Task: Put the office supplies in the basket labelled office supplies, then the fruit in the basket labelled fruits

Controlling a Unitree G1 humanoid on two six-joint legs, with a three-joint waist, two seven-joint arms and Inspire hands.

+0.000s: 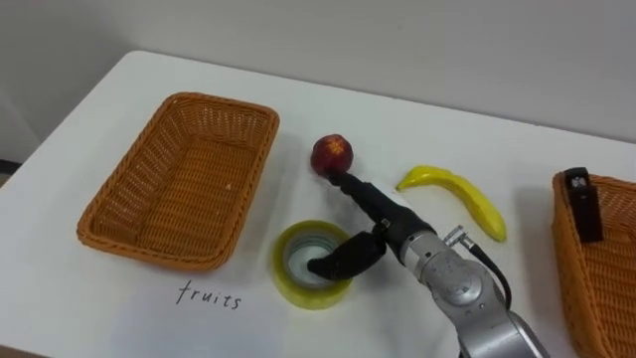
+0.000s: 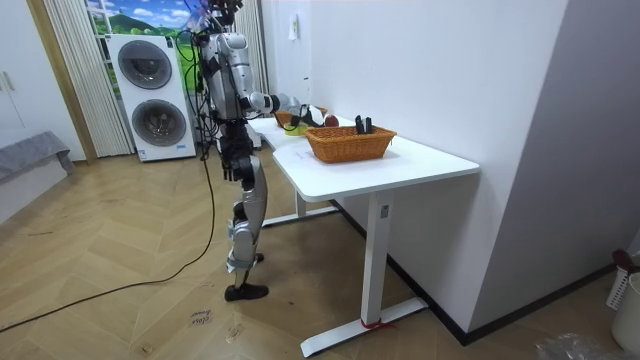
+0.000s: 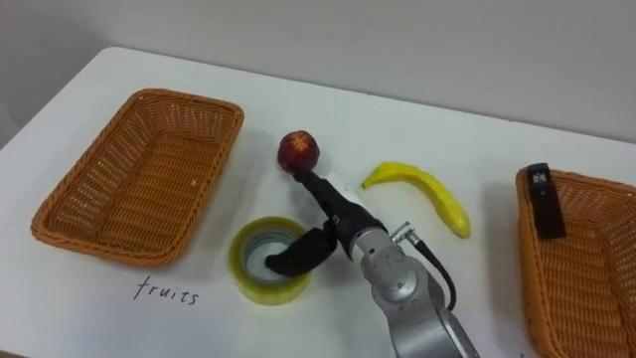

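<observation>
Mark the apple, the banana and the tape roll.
apple (image 1: 332, 153), left eye view, middle of its red skin.
banana (image 1: 461, 191), left eye view, middle of its curve.
tape roll (image 1: 286, 261), left eye view, left yellow rim.

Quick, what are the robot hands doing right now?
Left robot hand: can't tell.
Right robot hand: open, fingers straight toward the apple, thumb over the tape roll.

The woven baskets are orange-brown, the apple red, the banana and tape yellow, the table white, the right hand black.
</observation>
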